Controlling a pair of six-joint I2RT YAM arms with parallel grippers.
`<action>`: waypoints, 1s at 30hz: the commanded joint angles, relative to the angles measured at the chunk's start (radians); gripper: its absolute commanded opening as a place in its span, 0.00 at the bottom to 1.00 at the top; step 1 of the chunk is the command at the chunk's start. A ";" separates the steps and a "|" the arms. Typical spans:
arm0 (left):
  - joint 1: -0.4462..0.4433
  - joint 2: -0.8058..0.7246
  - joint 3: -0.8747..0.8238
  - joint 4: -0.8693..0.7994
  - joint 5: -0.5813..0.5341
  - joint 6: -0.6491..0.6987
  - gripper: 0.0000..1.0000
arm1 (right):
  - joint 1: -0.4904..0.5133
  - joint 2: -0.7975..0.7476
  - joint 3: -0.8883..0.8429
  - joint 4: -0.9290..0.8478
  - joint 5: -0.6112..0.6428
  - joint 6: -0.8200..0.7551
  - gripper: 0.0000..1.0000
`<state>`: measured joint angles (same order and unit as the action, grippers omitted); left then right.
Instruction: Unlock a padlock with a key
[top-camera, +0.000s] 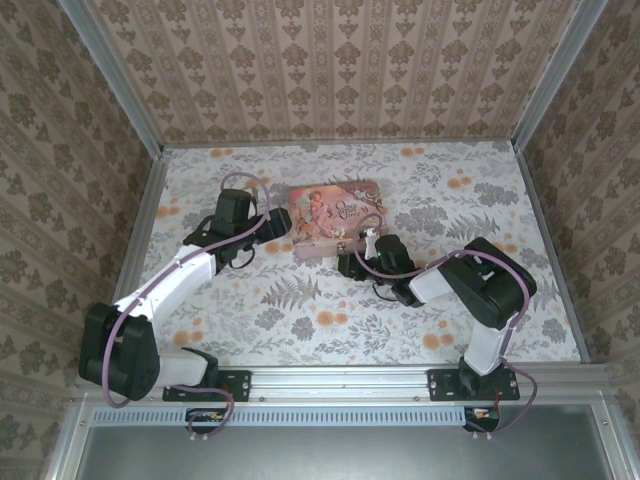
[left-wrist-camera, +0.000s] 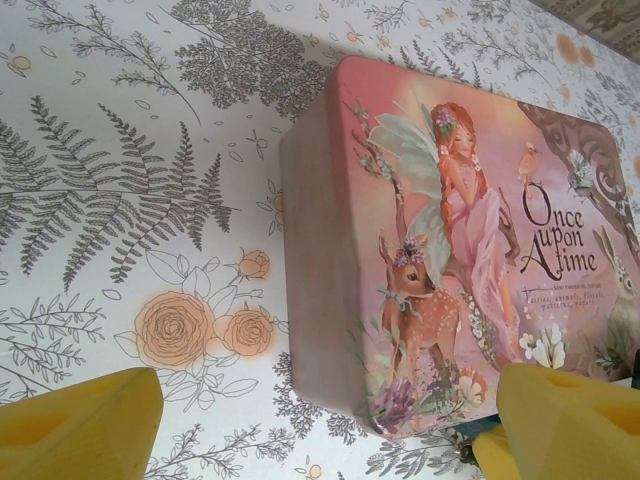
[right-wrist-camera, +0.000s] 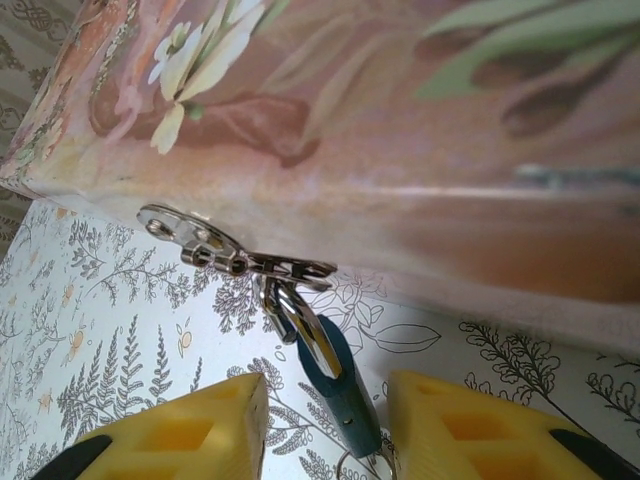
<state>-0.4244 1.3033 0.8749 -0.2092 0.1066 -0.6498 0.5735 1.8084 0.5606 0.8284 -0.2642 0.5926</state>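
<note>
Left gripper (left-wrist-camera: 320, 437) stands wide open, holding nothing. In its wrist view its yellow fingers (left-wrist-camera: 80, 425) sit at 7 and 5 o'clock, with the near corner of the pink tin (left-wrist-camera: 450, 230) between them and untouched. From above, this gripper is at the tin's 9 o'clock side on the floral table (top-camera: 450, 200).

On the tin's front wall, at its 6 o'clock edge from above, a silver hasp (right-wrist-camera: 195, 235) carries the padlock (right-wrist-camera: 340, 385) – small, bluish, hanging tilted by its shackle.

Right gripper (right-wrist-camera: 325, 430) is at that same edge, its jaws narrow and set either side of the padlock. There is a gap on the 9 o'clock side, and the other finger (right-wrist-camera: 480, 425) is just beside the lock – no firm grip shows.
</note>
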 joint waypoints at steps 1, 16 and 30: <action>0.007 0.010 0.019 0.018 0.018 0.006 0.88 | 0.006 0.034 0.010 0.000 0.022 -0.008 0.36; 0.000 0.014 0.040 -0.023 -0.005 0.058 0.88 | 0.002 -0.029 -0.010 -0.137 0.136 -0.012 0.00; -0.224 0.210 0.252 -0.199 -0.278 0.209 0.88 | 0.002 -0.140 -0.035 -0.293 0.184 0.017 0.00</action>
<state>-0.6228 1.4677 1.0767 -0.3370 -0.0734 -0.4984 0.5751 1.6909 0.5507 0.6197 -0.1204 0.6018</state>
